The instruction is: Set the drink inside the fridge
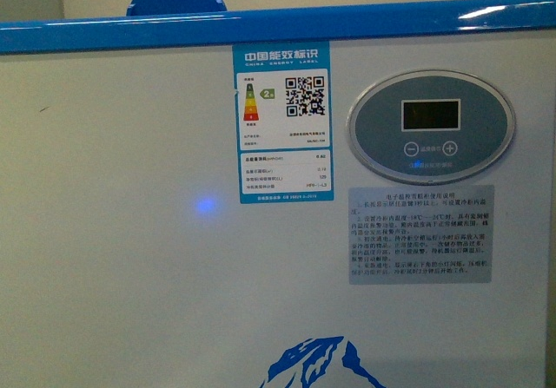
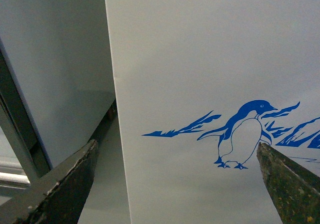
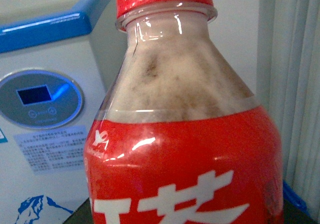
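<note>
The left gripper (image 2: 176, 145) is hanging wide open and empty before the fridge (image 1: 130, 232) wall bearing the penguin (image 2: 245, 134), while the drink (image 3: 185, 154) is sitting close in front of the right wrist camera, though whether the right gripper is clasping it I cannot tell.

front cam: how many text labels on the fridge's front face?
2: the blue energy label left of the oval control panel, and the grey instruction sticker just below that panel. More may lie off-frame on the fridge.
</note>
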`<state>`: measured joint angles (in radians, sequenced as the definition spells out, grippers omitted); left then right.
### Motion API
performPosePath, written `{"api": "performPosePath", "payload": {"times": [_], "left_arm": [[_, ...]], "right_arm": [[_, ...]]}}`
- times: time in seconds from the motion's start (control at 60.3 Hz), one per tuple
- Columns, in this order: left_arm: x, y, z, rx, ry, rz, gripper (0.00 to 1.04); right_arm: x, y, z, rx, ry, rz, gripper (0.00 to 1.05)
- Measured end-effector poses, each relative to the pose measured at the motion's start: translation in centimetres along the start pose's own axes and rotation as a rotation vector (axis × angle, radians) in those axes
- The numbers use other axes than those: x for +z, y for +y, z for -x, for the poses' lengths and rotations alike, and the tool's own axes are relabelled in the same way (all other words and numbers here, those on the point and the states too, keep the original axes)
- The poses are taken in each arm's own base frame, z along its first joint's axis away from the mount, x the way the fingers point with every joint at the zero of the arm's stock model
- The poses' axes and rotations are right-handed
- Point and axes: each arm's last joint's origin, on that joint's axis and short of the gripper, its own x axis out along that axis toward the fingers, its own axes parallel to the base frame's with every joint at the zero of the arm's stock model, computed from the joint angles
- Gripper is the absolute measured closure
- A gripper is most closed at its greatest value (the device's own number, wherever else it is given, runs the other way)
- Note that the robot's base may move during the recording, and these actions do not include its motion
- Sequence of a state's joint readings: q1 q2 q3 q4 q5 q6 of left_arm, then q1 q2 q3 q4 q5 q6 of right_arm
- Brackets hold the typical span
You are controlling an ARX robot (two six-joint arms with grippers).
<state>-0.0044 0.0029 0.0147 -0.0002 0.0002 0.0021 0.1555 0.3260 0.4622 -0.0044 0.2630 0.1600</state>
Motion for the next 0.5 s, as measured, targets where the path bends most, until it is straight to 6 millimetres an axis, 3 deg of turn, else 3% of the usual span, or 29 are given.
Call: {"api": "performPosePath", "payload": {"times": [0.282, 0.497], "left_arm": [[0.0, 0.0, 0.0, 0.000, 0.000, 0.000, 0.08], [0.0, 0.0, 0.0, 0.000, 0.000, 0.000, 0.08]], "right_arm": [[-4.3, 1.7, 0.5, -0.028, 0.089, 0.049, 0.64], [-5.3, 1.8, 0.8, -0.084, 0.076, 0.064, 0.64]]}}
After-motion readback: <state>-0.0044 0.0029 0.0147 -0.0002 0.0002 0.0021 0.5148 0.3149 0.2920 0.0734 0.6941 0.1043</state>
